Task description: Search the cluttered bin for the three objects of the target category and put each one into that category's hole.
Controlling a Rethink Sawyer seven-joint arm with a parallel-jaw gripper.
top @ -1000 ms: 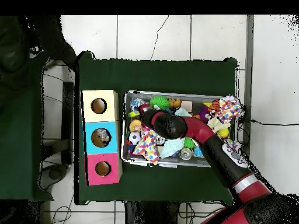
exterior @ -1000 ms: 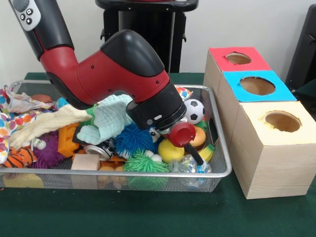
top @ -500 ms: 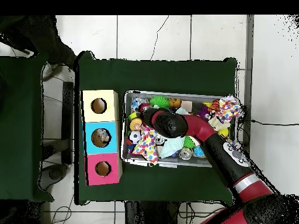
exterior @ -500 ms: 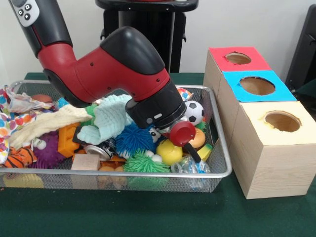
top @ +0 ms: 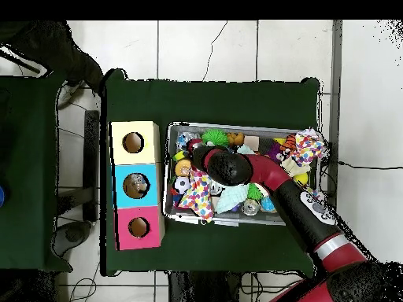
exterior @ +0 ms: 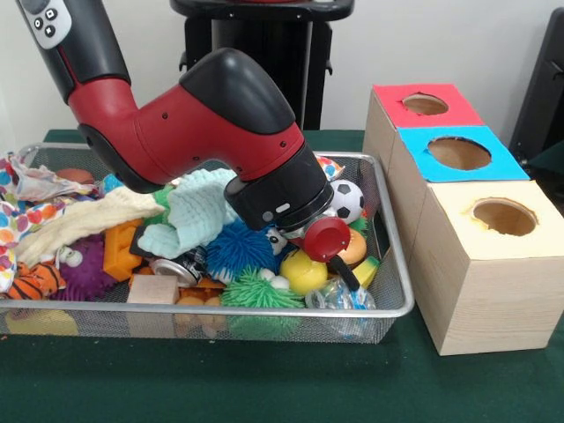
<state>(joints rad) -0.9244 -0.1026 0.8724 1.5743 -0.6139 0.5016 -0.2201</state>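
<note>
Digging mid-frame in the bin [exterior: 392, 264], my gripper [exterior: 339, 264] (grip state unclear) risked snagging the clear plastic bottle and dragging clutter out.

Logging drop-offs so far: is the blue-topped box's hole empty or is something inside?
Not empty. In the overhead view the blue-topped box shows a pale object inside its hole; what it is cannot be told.

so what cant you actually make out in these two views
- Front view: the tool shows below the arm's black wrist, but only a red disc and a black finger are visible, so open or shut is unclear.
- Overhead view: the arm covers the bin's middle; toys beneath are hidden.
- Overhead view: something sits in the blue box hole, too small to identify.
- Front view: the bin's left end is cut off by the edge.
</note>
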